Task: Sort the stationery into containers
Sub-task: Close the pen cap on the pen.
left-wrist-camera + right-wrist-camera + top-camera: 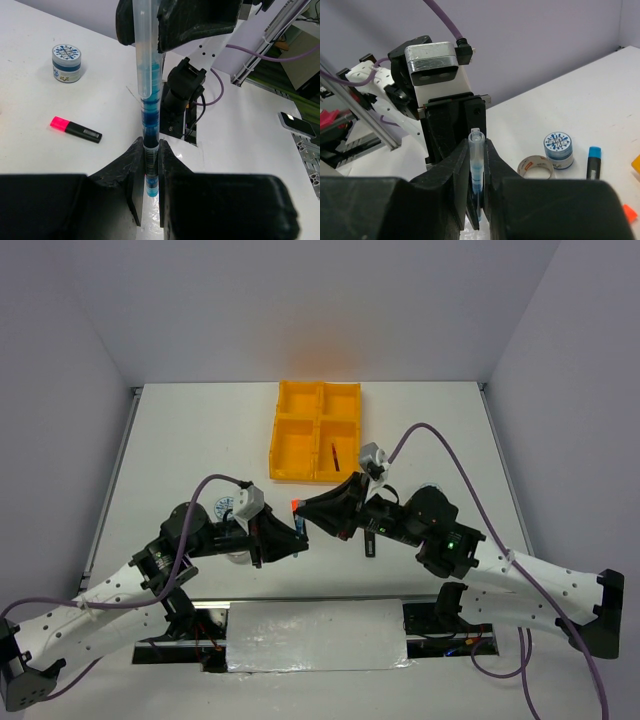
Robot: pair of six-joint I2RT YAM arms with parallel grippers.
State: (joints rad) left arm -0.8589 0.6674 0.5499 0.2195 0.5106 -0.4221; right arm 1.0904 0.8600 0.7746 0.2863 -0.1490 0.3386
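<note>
Yellow-orange tray (276,440) sits at the far side of the table (180,440), with the dark red pen (335,454) in its near right compartment. My left gripper (288,536) and right gripper (306,508) meet nearer the bases. Left wrist: jaws clamped on the upright teal pen (150,107), pink highlighter (76,129) lying to the left. Right wrist: jaws pinch that same pen, with the grey tape ring (535,167) on the table beyond.

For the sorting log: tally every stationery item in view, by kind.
Highlighters: 3 (pink highlighter, blue highlighter, orange highlighter, cap only)
Pens: 2 (teal pen, dark red pen in the tray)
Blue-white rolls: 2
Tape ring: 1
Total: 8
</note>
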